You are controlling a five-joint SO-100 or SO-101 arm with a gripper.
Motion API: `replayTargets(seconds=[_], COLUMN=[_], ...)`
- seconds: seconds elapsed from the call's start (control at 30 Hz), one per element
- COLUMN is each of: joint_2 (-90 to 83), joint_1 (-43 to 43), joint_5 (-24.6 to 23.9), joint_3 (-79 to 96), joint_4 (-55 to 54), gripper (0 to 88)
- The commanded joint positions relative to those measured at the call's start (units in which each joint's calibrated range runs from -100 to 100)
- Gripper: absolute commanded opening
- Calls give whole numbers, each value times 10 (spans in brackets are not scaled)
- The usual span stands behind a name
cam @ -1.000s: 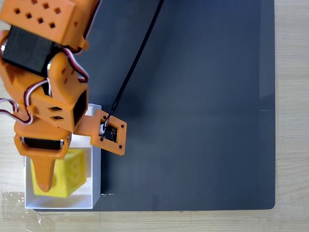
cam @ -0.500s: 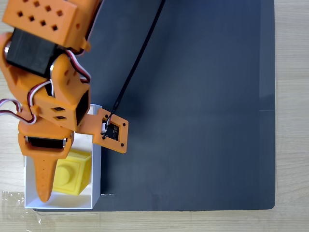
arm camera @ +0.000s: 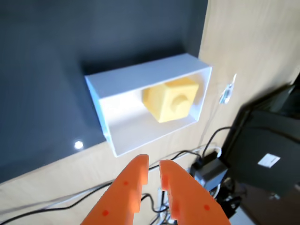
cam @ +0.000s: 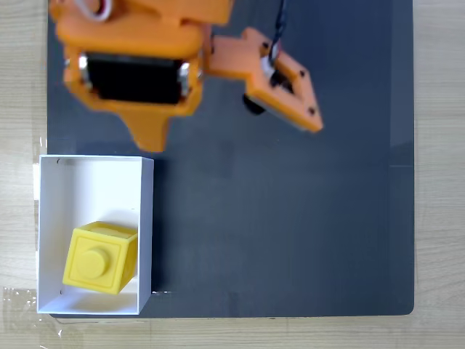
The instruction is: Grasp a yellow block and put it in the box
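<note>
White, thin-walled and rectangular, the cardboard-like box [cam: 94, 166] sits in the fixed view below the orange two-finger gripper [cam: 151, 138], its top right corner almost meeting the fingertip. Inside the box, toward the end farthest from the gripper, lies the bright yellow plastic block with one round stud [cam: 99, 258], slightly tilted and close to the box's right wall and bottom wall. The box's upper half shows bare white floor. From this angle I cannot tell how the fingers stand. To the gripper's right and below it, the dark grey mat [cam: 290, 218] lies bare up to its edge on the light wooden table [cam: 439, 174].

From the wrist view, the gripper [arm camera: 153, 166] points up from the bottom edge, its two orange fingers nearly pressed together with a thin slit between them, pinching nothing. Just beyond the fingertips stands the box [arm camera: 140, 75], the yellow block [arm camera: 169, 99] resting in its right part. Black cables [arm camera: 206, 154] run near the fingertips on the right.
</note>
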Motion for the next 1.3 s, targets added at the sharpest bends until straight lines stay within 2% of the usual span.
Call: replayTargets(seconds=[0.0,0.17,0.4,0.63,0.83,1.27], joint_2=[-164,-379,-669,-917,-911,-911], joint_1=[-71,-121,-127,-127,-127,-128], joint_5=[-2,-6,-7,-6,-6,-3], joint_3=[62,276,697,982,1075,1075], joint_4=[65,41,-79,-65,-90,-90], gripper=[32,26,26,26,25,25])
